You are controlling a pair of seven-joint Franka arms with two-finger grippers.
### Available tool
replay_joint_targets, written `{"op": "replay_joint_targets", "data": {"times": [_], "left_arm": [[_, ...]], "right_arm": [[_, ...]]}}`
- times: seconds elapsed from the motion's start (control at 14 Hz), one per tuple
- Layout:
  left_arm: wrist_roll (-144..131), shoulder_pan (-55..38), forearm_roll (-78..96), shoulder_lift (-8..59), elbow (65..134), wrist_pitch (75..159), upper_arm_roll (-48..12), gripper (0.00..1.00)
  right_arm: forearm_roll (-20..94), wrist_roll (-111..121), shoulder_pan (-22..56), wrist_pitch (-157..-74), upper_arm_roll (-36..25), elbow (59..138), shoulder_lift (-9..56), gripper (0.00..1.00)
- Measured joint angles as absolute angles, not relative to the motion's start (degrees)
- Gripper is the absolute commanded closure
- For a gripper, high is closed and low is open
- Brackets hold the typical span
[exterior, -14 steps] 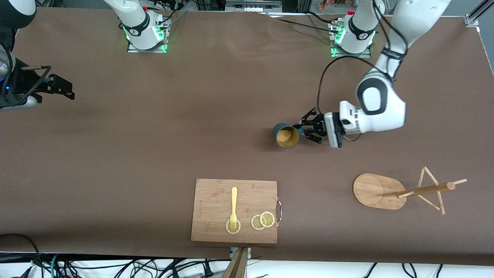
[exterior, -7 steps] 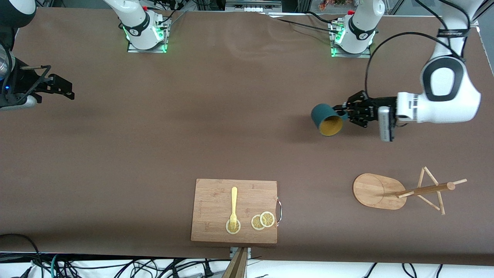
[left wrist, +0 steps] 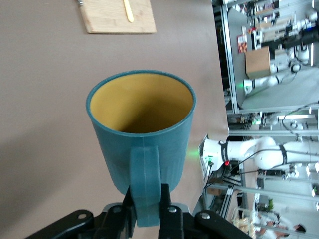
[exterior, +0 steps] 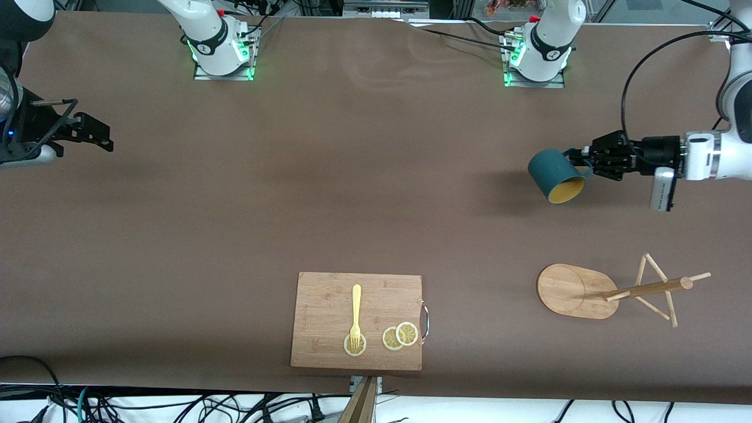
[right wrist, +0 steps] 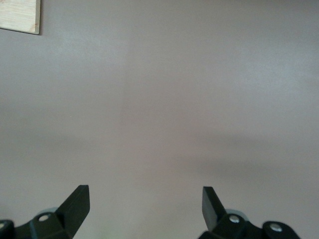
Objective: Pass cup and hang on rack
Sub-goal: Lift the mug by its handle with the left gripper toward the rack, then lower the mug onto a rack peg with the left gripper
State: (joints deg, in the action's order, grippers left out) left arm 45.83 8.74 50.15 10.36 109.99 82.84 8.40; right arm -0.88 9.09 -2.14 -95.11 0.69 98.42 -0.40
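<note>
The cup (exterior: 555, 176), dark teal with a yellow inside, hangs tilted in the air with its mouth toward the front camera. My left gripper (exterior: 587, 160) is shut on its handle, over bare table near the left arm's end. In the left wrist view the cup (left wrist: 142, 129) fills the middle and the gripper (left wrist: 147, 209) pinches the handle (left wrist: 145, 184) from both sides. The rack (exterior: 611, 291), a light wooden mug tree with an oval base, stands nearer to the front camera than the cup. My right gripper (exterior: 103, 136) waits at the right arm's end, open and empty (right wrist: 144, 204).
A wooden cutting board (exterior: 356, 320) lies near the table's front edge, with a yellow fork (exterior: 355, 317) and lemon slices (exterior: 399, 336) on it. It also shows in the left wrist view (left wrist: 117, 17) and, as a corner, in the right wrist view (right wrist: 20, 15).
My left gripper has carried the cup from mid-table toward the left arm's end, and the cup has tilted. The right arm has not moved.
</note>
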Motion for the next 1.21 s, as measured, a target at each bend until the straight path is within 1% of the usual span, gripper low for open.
{"op": "replay_joint_targets", "data": {"times": [0.21,0.57,0.93,1.21], "left_arm": [[43.22,10.98,51.95,11.79,110.01,82.46,9.98,1.0],[36.17,13.52,62.05,15.36,110.02,80.58,11.25,1.0],[35.65,17.36,70.1,20.21,109.93,77.91,11.68,1.0],[35.64,18.33,74.59,23.94,107.37,77.78,11.71,1.0]], "right_arm": [[-0.88,9.09,-2.14,-95.11,0.7,98.41,-0.4,0.0],[-0.87,9.09,-2.14,-95.11,0.71,98.41,-0.4,0.0],[-0.87,9.09,-2.13,-95.11,0.71,98.4,-0.4,0.0],[-0.87,9.09,-2.13,-95.11,0.71,98.4,-0.4,0.0]]}}
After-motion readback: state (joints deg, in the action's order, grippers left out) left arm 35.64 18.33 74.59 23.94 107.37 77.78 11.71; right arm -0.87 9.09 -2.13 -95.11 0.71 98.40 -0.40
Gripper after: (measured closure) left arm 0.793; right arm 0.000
